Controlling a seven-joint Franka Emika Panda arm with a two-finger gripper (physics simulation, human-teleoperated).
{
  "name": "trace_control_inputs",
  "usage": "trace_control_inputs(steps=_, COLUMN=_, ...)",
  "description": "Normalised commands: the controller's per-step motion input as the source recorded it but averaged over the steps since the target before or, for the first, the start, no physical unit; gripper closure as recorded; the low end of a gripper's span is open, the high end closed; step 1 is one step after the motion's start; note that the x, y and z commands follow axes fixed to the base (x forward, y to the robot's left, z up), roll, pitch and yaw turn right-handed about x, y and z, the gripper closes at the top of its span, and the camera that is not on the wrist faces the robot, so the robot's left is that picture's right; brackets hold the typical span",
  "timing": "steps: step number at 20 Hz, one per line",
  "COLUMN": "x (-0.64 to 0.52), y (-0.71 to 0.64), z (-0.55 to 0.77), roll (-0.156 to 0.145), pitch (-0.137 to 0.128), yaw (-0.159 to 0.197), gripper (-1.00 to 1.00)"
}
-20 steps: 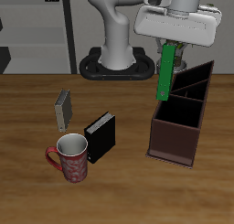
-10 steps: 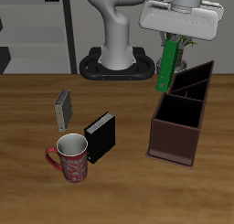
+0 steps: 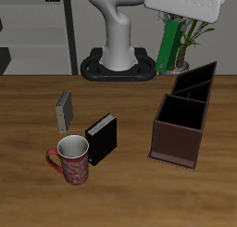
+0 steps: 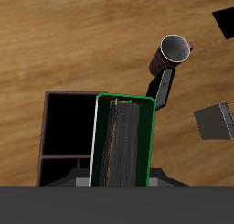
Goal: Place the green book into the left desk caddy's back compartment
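Observation:
The green book (image 3: 169, 47) hangs upright from my gripper (image 3: 176, 21), high above the table and behind the left desk caddy (image 3: 183, 117). The gripper is shut on the book's top end; its fingers are mostly hidden by the hand. The caddy is a dark maroon open box with dividers; its narrower back compartment (image 3: 197, 81) lies farthest from the table's front edge. In the wrist view the green book (image 4: 123, 141) fills the middle, seen end-on, with the caddy (image 4: 66, 127) below and beside it.
A red mug (image 3: 71, 159) stands near the table's front edge, with a black book (image 3: 102, 137) beside it and a small grey book (image 3: 64, 109) farther back. The mug (image 4: 174, 51), black book (image 4: 164, 86) and grey book (image 4: 216, 122) also show in the wrist view. A potted plant stands behind the caddy.
My gripper has risen steadily with the green book, lifting it well above the caddy and slightly farther back. Nothing else has moved.

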Motion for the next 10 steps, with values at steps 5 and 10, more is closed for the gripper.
trace_control_inputs(steps=5, x=-0.25, y=0.11, z=0.09, roll=0.001, pitch=-0.007, yaw=-0.023, gripper=1.0)
trace_control_inputs(steps=10, x=-0.22, y=0.17, z=0.07, roll=0.012, pitch=0.0, yaw=-0.032, gripper=1.0)
